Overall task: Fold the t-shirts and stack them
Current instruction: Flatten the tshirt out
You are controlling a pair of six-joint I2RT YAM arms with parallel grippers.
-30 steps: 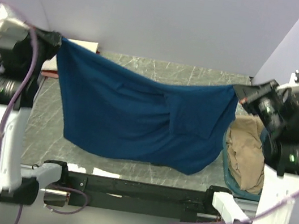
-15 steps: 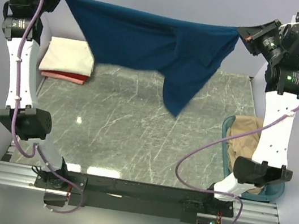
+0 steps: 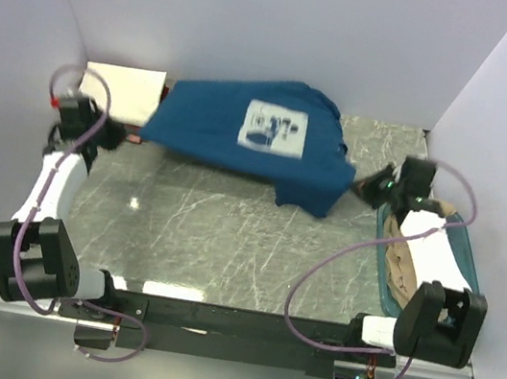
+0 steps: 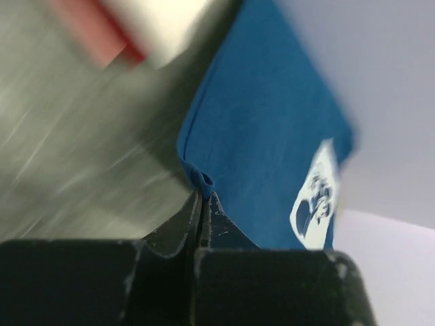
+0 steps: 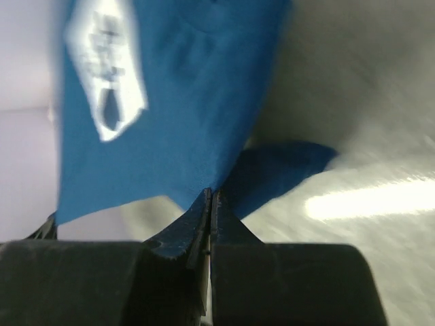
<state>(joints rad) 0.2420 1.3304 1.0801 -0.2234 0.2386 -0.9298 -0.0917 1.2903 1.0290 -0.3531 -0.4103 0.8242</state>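
Note:
The dark blue t-shirt (image 3: 233, 137) hangs spread in the air over the back of the table with its pale square print (image 3: 276, 127) facing up. My left gripper (image 3: 132, 138) is shut on the shirt's left corner; in the left wrist view a small fold of blue cloth (image 4: 202, 182) sits pinched at the tips of the left gripper (image 4: 204, 195). My right gripper (image 3: 365, 188) is shut on the shirt's right edge; in the right wrist view the blue t-shirt (image 5: 190, 115) meets the closed tips of the right gripper (image 5: 211, 195). A folded cream t-shirt (image 3: 122, 90) lies at the back left.
A red/pink t-shirt (image 4: 88, 30) lies under the cream one (image 4: 163, 20). The teal tub (image 3: 465, 252) at the right edge holds a crumpled tan t-shirt (image 3: 406, 266). Purple walls close in the back and both sides. Bare marble table (image 3: 217, 232) lies in front of the blue shirt.
Both arms swung down from holding the blue shirt stretched high in the air. The shirt is now in the air over the back of the table, print up, both corners still gripped.

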